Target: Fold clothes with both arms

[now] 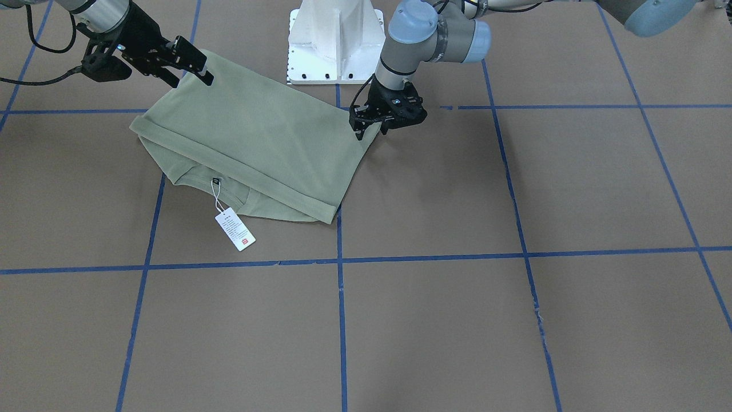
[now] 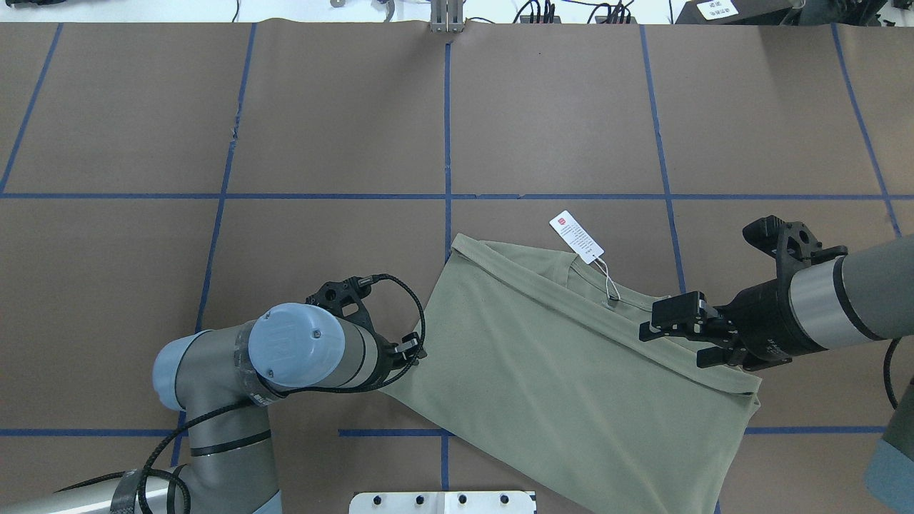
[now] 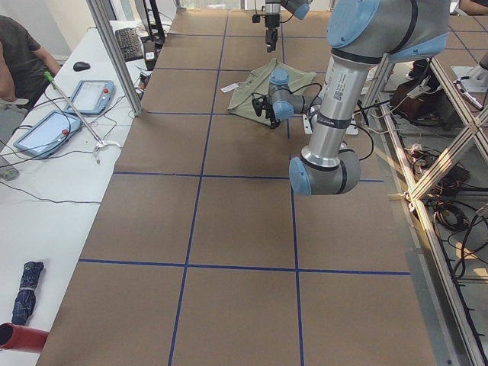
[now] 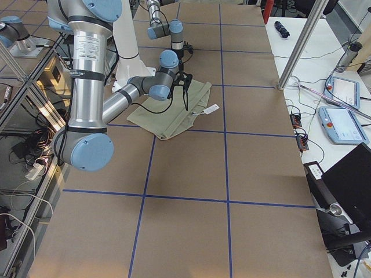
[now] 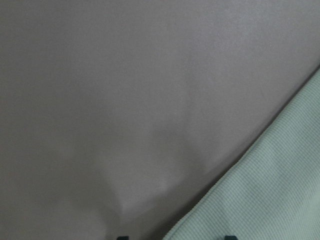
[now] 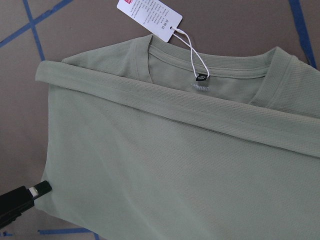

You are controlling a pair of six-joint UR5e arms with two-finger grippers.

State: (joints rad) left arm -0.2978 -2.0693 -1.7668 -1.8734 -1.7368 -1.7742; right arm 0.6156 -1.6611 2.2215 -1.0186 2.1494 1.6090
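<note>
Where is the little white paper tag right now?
In the front-facing view the white paper hang tag lies on the brown table, left of centre on the robot's right side, just below the folded sage-green knit shirt.

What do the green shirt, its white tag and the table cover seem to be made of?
Shirt: soft matte knit, perhaps cotton; a fine ribbed texture shows.
Tag: stiff white printed card, flat with sharp corners.
Table cover: matte brown paper or board, it seems; flat, without glare.
</note>
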